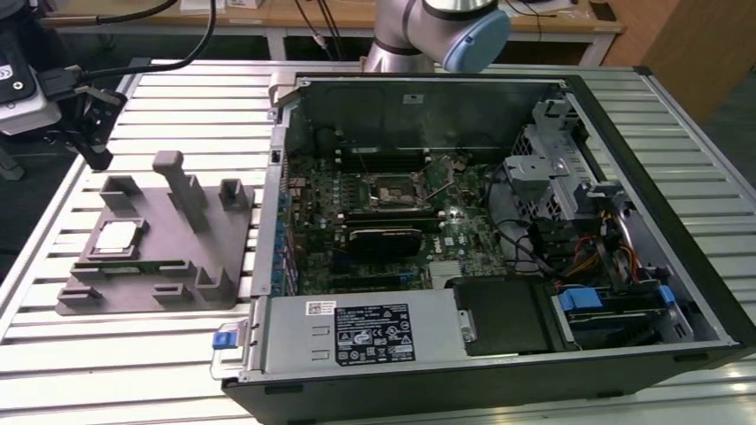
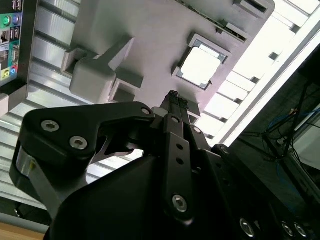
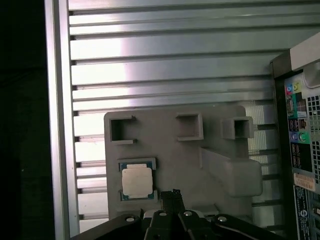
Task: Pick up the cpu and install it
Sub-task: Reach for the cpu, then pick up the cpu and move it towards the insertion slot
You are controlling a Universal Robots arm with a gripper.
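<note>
Now, in the exterior view, we see the gripper (image 1: 101,158) hanging by the grey tray's (image 1: 148,285) far corner, on the exterior view's left. Its fingers are pressed together and hold nothing. The shiny cpu (image 1: 116,237) lies flat in a square nook of the tray. The open computer case (image 1: 473,221) stands just beside the tray, on the exterior view's right.
</note>
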